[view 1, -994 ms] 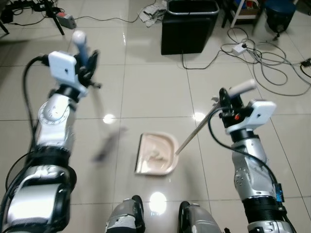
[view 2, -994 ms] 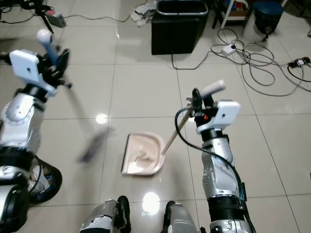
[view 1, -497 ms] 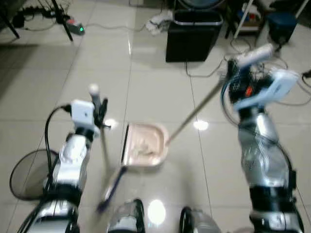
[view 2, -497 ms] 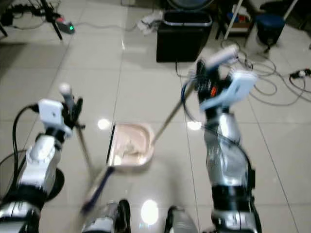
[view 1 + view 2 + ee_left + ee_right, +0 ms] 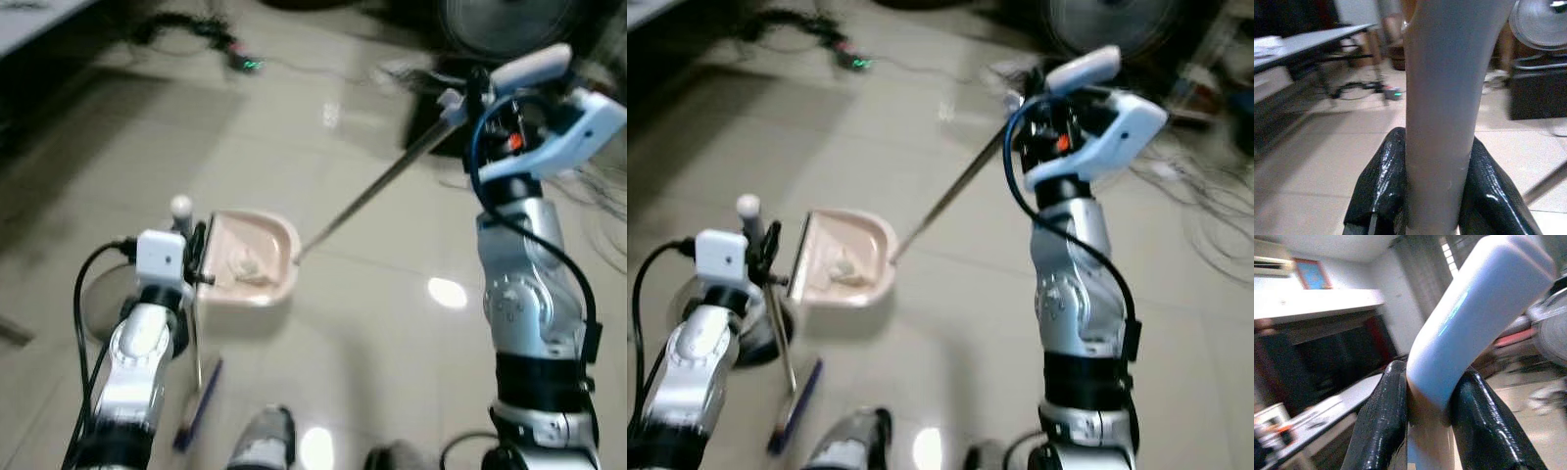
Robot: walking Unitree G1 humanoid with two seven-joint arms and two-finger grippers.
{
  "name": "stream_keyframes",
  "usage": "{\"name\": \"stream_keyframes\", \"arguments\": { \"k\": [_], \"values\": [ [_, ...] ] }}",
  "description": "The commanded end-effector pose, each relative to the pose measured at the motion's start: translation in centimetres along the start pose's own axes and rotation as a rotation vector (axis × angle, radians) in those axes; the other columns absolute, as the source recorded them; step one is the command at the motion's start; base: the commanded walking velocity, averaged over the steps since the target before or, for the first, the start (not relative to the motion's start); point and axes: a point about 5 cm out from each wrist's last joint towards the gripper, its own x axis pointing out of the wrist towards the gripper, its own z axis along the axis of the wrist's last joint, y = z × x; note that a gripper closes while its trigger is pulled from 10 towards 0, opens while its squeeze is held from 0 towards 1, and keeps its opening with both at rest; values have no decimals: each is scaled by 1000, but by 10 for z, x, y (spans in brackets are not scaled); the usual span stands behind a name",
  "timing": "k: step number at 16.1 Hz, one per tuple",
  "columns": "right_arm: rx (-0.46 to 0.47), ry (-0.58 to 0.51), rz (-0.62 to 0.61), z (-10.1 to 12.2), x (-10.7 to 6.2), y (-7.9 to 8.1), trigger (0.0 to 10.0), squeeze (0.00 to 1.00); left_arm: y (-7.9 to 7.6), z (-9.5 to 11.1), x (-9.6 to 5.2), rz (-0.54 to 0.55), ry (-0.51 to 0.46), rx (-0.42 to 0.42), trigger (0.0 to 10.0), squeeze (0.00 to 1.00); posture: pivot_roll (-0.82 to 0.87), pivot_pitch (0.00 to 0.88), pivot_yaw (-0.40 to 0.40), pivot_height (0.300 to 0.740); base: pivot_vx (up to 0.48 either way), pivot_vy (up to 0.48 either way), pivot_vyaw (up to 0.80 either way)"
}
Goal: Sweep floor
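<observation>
Pale pink plastic, the scoop-shaped dustpan (image 5: 247,257) is what I see first: it hangs tilted off the glossy beige tiled floor (image 5: 372,323), carrying a small heap of light debris (image 5: 245,264) in its hollow, and it sits just to the right of my left gripper (image 5: 199,257), nearly touching its right side. A long thin grey metal handle (image 5: 377,186) runs from the pan's rim up and across to my right gripper (image 5: 472,98), which is raised high and well apart from the pan; in the right wrist view its two black fingers (image 5: 1383,423) are pinched tight on the handle's pale blue-white plastic grip (image 5: 1474,318). My left gripper is low and close to my body, and in the left wrist view its black fingers (image 5: 1378,186) are pressed against both sides of the broom's thick grey pole (image 5: 1442,107), clamping it. That pole, topped by a small white knob (image 5: 181,206), stands nearly upright and drops below the gripper to a dark blue broom head (image 5: 199,403) resting on the tiles near my feet. Just outside my left arm stands a round dark waste bin on the floor. Far past the right gripper I can make out a black rectangular bin (image 5: 431,93), blurred, with a round fan (image 5: 1540,22) above it in the left wrist view, and a tangle of dark cables with a green light (image 5: 230,54) farther off on the left side.
</observation>
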Motion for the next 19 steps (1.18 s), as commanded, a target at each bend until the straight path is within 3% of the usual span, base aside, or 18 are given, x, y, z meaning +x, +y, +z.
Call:
{"name": "stream_keyframes", "arguments": {
  "k": [1, 6, 19],
  "values": [
    [24, -47, -10, 10, 2, 0, 10000, 0, -11, 12, 0, -26, -53, -19, 10000, 0, 17, 69, 38, 740, 0, 0, 800],
    [8, -26, -47, 7, 3, -5, 10000, 0, -35, 25, 4, -82, -73, -45, 10000, 0, 19, 59, 39, 740, 285, 0, 800],
    [-39, -14, -61, 6, 6, -13, 10000, 0, -28, 22, 0, -78, -30, -26, 10000, 0, 28, 79, 35, 740, 367, 0, 800]
  ]
}}
